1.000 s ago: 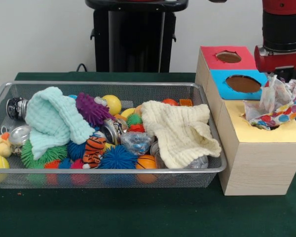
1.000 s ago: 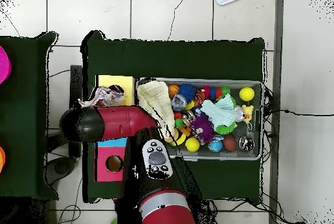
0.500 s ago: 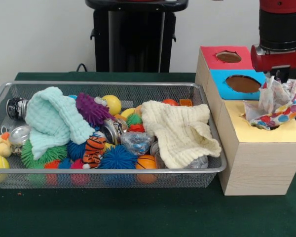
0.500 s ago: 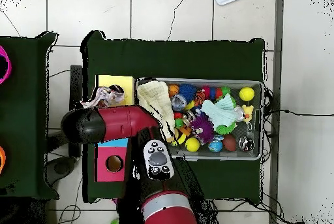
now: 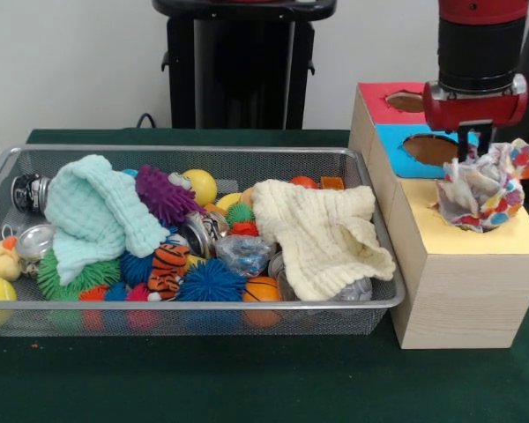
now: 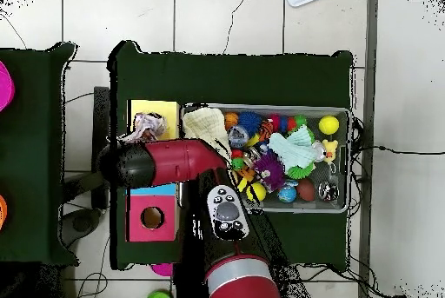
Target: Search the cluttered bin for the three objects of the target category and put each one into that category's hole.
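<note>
From the front camera I see the arm [image 5: 476, 62] hanging over the wooden sorting box [image 5: 458, 264], its red wrist above the blue panel. The gripper [image 5: 469, 145] sits right at the back edge of the multicoloured patterned cloth [image 5: 485, 189], which is bunched up in the hole of the yellow panel [image 5: 511, 238], most of it still standing proud of the top. I can make out a dark finger touching the cloth's upper edge, but I cannot tell how far the jaws are apart or whether they have hold of the cloth.

The box has three panels in a row: red [image 5: 383, 104] at the far end, blue [image 5: 406, 154] in the middle, yellow nearest the camera, each with a round hole.

Just beside the box on the green tabletop [image 5: 247, 379] stands the wire mesh bin [image 5: 203, 317]. A cream cloth [image 5: 322, 233] lies crumpled at the bin's end next to the box, one corner reaching the front rim. A mint-green cloth [image 5: 93, 216] is draped over toys toward the other end. Between them I see a purple spiky ball [image 5: 163, 196], a yellow ball [image 5: 200, 185], a striped tiger toy [image 5: 167, 264], a blue spiky ball [image 5: 210, 282], a small basketball [image 5: 261, 291] and crumpled shiny cans.

Overhead, the arm [image 6: 169, 162] lies across the box [image 6: 153, 216], and the patterned cloth [image 6: 146, 126] shows on the yellow end.
</note>
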Robot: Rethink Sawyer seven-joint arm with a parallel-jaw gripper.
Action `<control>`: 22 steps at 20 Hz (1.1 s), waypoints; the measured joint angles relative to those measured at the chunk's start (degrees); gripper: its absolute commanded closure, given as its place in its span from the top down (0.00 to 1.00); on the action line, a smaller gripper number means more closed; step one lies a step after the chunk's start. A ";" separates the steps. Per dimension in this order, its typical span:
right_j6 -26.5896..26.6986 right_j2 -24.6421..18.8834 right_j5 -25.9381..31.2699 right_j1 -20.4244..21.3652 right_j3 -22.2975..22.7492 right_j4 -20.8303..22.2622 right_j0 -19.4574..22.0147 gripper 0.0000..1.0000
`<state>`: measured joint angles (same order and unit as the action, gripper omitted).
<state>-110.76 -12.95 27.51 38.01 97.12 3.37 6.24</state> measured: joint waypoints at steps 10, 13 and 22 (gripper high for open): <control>0.00 0.05 0.00 0.70 1.08 0.38 3.60 0.00; 0.00 0.15 0.00 0.78 1.08 0.38 3.78 0.00; 0.00 0.52 -0.09 0.56 0.92 0.36 3.38 0.00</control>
<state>-110.76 -12.43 27.42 38.57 98.04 3.74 9.62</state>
